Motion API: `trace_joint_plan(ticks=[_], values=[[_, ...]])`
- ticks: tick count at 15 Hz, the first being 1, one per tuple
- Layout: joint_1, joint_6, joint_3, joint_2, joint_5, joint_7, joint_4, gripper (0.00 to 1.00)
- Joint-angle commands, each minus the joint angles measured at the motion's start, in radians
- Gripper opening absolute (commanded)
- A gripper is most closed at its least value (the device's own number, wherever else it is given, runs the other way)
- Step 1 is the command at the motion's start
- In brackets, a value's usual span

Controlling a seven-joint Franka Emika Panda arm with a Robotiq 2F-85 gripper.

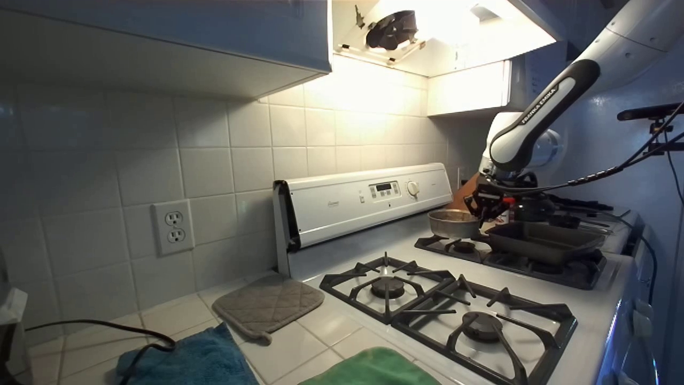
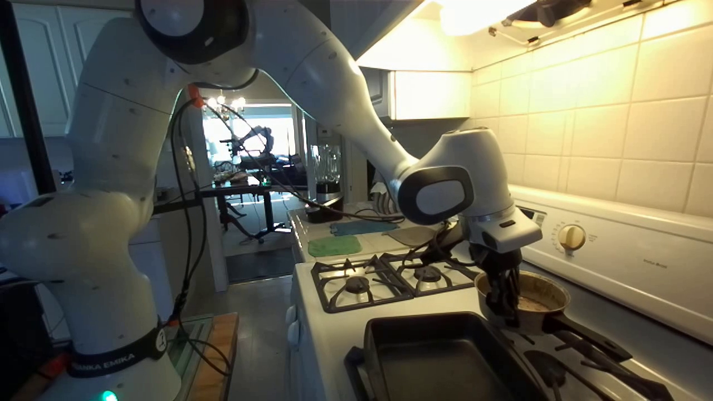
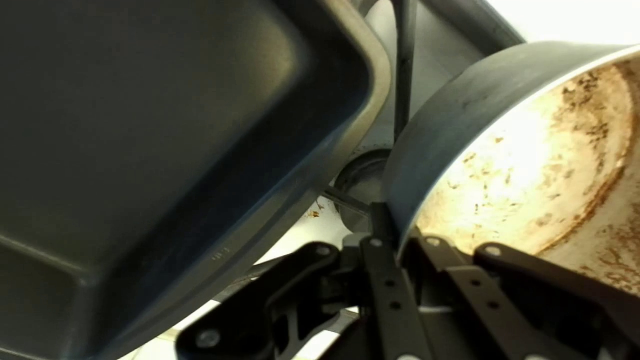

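A metal saucepan [image 1: 450, 224] with a worn, brown-stained inside [image 3: 525, 175] is at the stove's rear burner. Its dark handle [image 2: 590, 336] points away from the gripper side. My gripper [image 3: 402, 235] comes down over the saucepan's rim and is shut on its wall. One finger [image 3: 382, 265] lies along the outside, the other inside. In both exterior views the gripper [image 2: 504, 298] points downward at the pan's edge. Whether the saucepan rests on the grate or hangs just above it, I cannot tell. Close beside it stands a dark rectangular pan [image 3: 150, 150], apart from the fingers.
Black grates [image 1: 387, 289] cover the near burners in an exterior view. Behind them rises the stove's control panel [image 1: 368, 200], under a lit hood. A grey pot holder [image 1: 267, 303], blue cloth [image 1: 195, 358] and green cloth [image 1: 374, 368] lie on the tiled counter.
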Motion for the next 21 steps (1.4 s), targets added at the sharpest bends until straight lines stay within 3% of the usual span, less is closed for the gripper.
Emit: trace_joint_plan(ticks=[1,21], values=[[-0.025,-0.036,0.018,0.034,0.035,0.003,0.06,0.01],[-0.056,-0.136,0.004,0.123,0.033,0.02,0.183,0.01]])
